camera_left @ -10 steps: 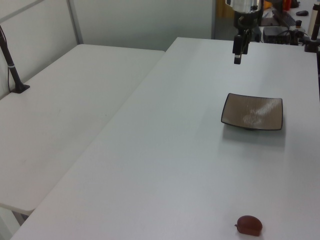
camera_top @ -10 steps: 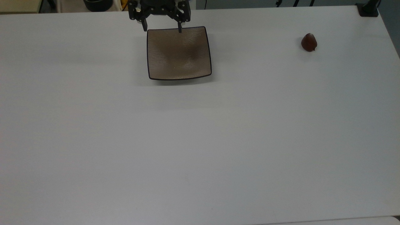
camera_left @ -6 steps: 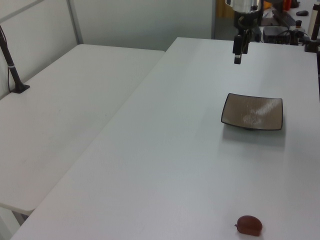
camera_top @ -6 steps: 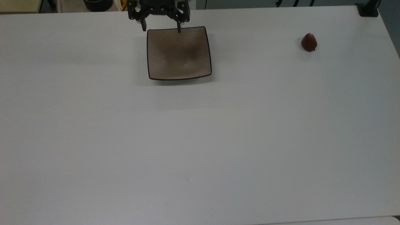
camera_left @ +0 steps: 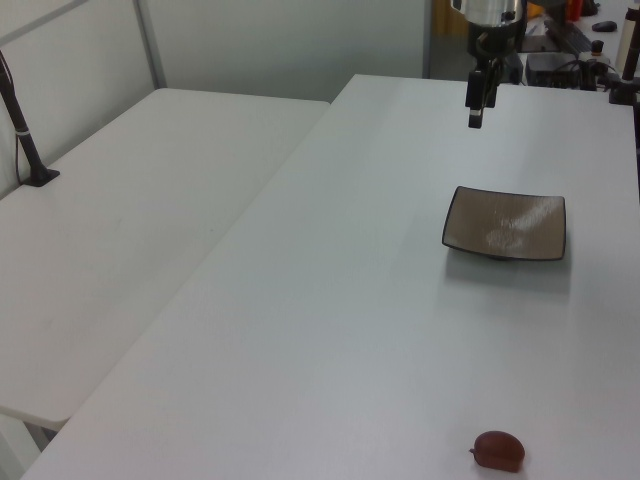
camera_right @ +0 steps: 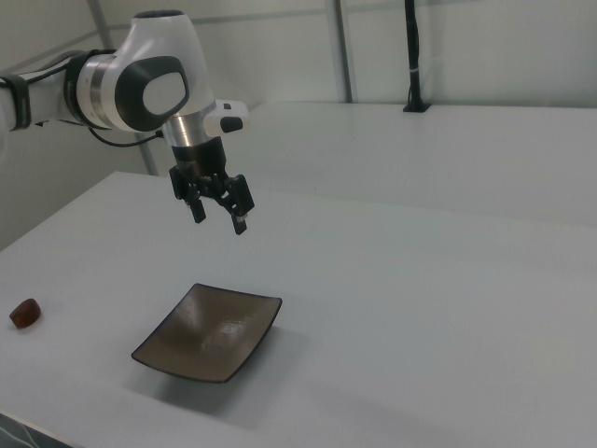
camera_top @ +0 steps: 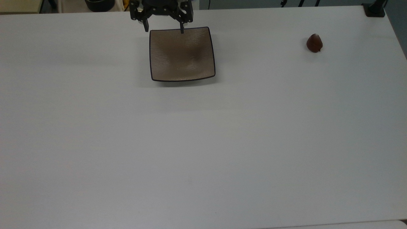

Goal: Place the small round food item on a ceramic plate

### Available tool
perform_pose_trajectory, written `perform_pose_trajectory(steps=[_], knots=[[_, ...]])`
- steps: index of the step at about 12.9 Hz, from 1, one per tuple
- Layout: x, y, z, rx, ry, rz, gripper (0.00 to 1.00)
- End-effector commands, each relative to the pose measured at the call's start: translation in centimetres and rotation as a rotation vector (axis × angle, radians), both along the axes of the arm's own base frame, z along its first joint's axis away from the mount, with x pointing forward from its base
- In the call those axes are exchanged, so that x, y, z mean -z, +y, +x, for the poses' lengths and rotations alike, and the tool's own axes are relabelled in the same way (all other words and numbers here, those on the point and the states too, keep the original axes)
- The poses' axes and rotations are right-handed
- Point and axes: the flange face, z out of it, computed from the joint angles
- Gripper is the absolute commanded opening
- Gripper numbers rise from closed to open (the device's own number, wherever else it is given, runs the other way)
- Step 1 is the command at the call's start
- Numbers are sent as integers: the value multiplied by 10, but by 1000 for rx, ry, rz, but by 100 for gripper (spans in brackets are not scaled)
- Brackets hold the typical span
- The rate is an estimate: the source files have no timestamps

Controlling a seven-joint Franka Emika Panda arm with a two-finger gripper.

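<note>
The small round food item (camera_top: 314, 43) is a glossy reddish-brown lump lying alone on the white table at the top view's far right; it lies low in the left view (camera_left: 498, 450) and at the right view's left edge (camera_right: 25, 313). The square taupe ceramic plate (camera_top: 165, 63) (camera_left: 505, 224) (camera_right: 209, 333) rests on the table with nothing on it. My gripper (camera_top: 164, 29) (camera_left: 476, 108) (camera_right: 219, 216) hangs open in the air beyond the plate's far edge, its fingers spread and holding nothing, far from the food item.
The white table (camera_top: 203, 143) stretches wide around both things. A second white table (camera_left: 120, 240) stands beside it in the left view. A black post base (camera_top: 374, 9) sits at the top view's upper right corner. Dark clutter lies behind the arm (camera_right: 140, 84).
The gripper has not moved, staying at the plate's far edge in the top view. Plate and food item have not moved.
</note>
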Motion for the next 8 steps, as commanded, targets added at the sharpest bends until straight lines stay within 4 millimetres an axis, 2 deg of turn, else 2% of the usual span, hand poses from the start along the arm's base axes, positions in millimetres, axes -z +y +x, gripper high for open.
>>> perform_pose_trajectory(steps=[1,3,7,8], knots=[[1,4,-2,-2,-7,-12,100],[5,11,-1,-9,-7,-5,100],[21,56,2,-83,-16,7,100],[24,80,-2,-125,-10,7,100]])
